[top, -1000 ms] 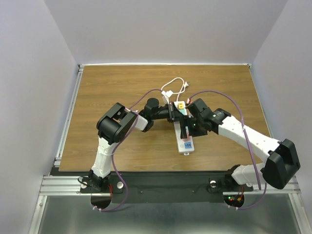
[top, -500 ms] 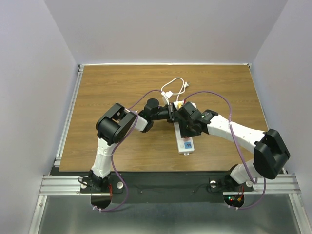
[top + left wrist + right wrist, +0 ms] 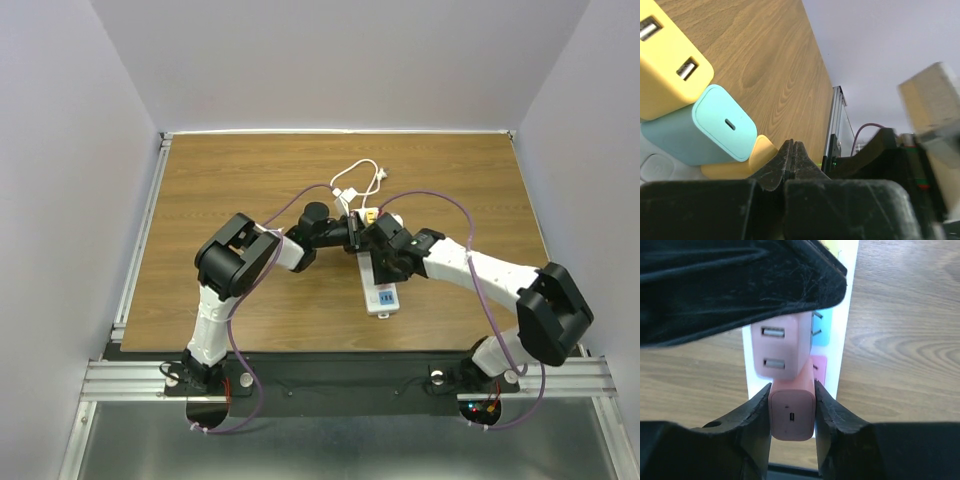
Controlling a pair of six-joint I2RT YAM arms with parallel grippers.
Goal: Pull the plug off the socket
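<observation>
Socket, one; pink plug in right gripper, second pink plug beside.

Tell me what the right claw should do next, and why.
Probably pull straight up off the socket: the right claw clasps both sides of the pink plug standing on the strip, and the shut left claw sits beside the teal plug.

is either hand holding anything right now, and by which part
The right hand grips the pink plug, the one with a single port, by its two side faces. The left hand is shut on nothing.
</observation>
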